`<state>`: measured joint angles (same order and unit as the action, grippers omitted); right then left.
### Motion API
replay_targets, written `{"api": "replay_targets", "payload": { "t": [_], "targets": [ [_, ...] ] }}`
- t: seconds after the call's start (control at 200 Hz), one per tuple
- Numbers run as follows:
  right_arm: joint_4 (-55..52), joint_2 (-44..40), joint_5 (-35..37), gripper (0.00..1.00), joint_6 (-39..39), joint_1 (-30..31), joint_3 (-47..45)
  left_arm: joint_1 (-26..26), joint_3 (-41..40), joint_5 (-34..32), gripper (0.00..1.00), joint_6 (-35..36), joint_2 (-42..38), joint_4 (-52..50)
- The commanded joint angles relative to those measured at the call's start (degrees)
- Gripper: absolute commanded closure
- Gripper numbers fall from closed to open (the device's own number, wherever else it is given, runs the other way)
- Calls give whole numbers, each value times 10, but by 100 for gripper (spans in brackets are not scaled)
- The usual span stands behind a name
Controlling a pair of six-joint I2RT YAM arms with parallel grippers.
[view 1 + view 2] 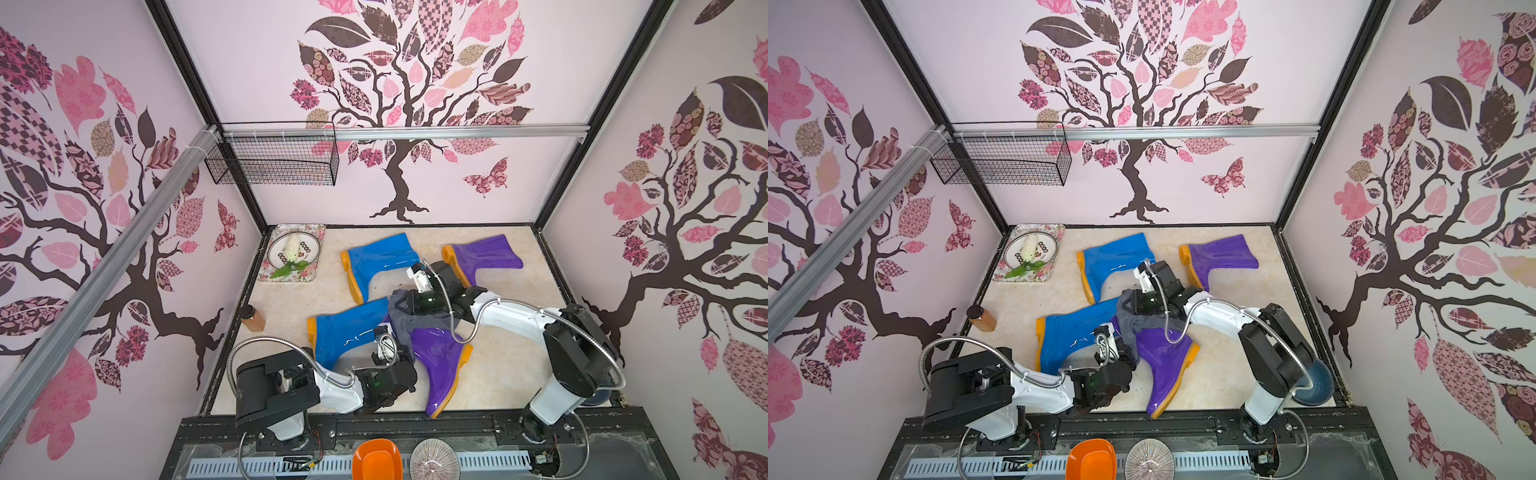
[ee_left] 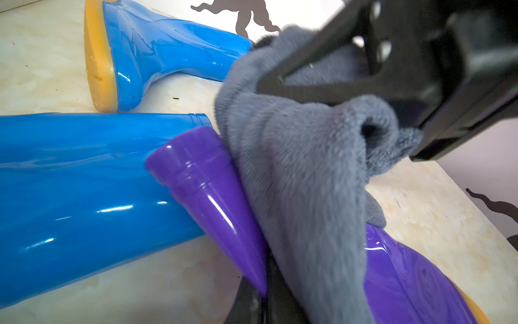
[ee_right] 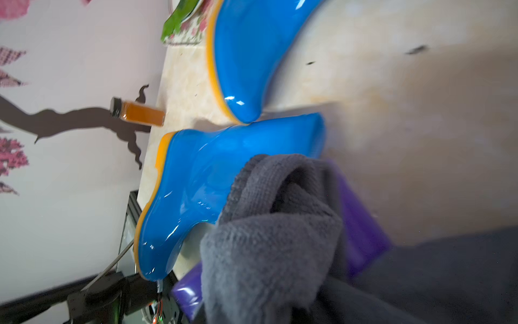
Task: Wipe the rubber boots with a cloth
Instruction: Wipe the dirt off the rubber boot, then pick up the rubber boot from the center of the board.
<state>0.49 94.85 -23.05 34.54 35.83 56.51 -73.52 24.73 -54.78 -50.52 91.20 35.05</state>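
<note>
A beige marbled tabletop [image 1: 507, 370] is enclosed by walls with a tree pattern, and a black wire basket [image 1: 274, 166] is hung on the far wall at the left. Four glossy rubber boots with orange-yellow soles are laid on their sides on the tabletop. The far blue boot [image 1: 382, 259] is found at the far centre and the far purple boot [image 1: 486, 255] at the far right, apart from it. The near blue boot [image 1: 349, 332] is placed left of centre, its shaft pointed to the right. The near purple boot [image 1: 440, 365] is just beside it, with the toe turned to the near edge. A soft dark grey cloth [image 1: 405, 322] is draped over the shaft of the near purple boot, in the middle between the four boots. A rectangular floral tray [image 1: 307, 275] with a round patterned plate [image 1: 312, 245] on it is seen in the far left corner. The right gripper [image 1: 402, 306] is clamped on a bunched fold of the cloth at its far end. The jaws of the left gripper [image 1: 404, 354] are pressed together on the edge of the near purple boot's shaft, beside the cloth. A small amber bottle with a dark cap [image 1: 253, 319] is stood upright at the left edge.
</note>
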Motion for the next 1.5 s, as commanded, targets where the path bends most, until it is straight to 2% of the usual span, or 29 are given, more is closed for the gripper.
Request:
{"api": "replay_targets", "payload": {
  "t": [0.0,0.17,0.335,0.46,0.66,0.93,1.1,1.32,1.495],
  "targets": [
    [-43,-69,70,100,-5,-18,-80,-1,5,-31,100,8,-17,17],
    [-161,-247,211,100,6,-18,-203,0,12,-29,100,14,-3,29],
    [-312,-414,309,100,15,-19,-216,2,26,-31,100,36,-8,29],
    [-368,-513,288,100,42,-19,-187,4,45,-33,100,69,-19,23],
    [-483,-571,332,100,6,-19,-46,4,66,-32,100,98,-32,20],
    [-605,-619,486,100,-46,-19,195,1,179,-26,100,241,-55,25],
    [-631,-621,535,100,-83,-18,311,-1,257,-16,100,313,-32,42],
    [-640,-606,534,100,-115,-19,385,6,340,-3,100,389,23,70],
    [-637,-608,519,100,-119,-19,381,48,369,22,100,394,43,60]
  ]
}}
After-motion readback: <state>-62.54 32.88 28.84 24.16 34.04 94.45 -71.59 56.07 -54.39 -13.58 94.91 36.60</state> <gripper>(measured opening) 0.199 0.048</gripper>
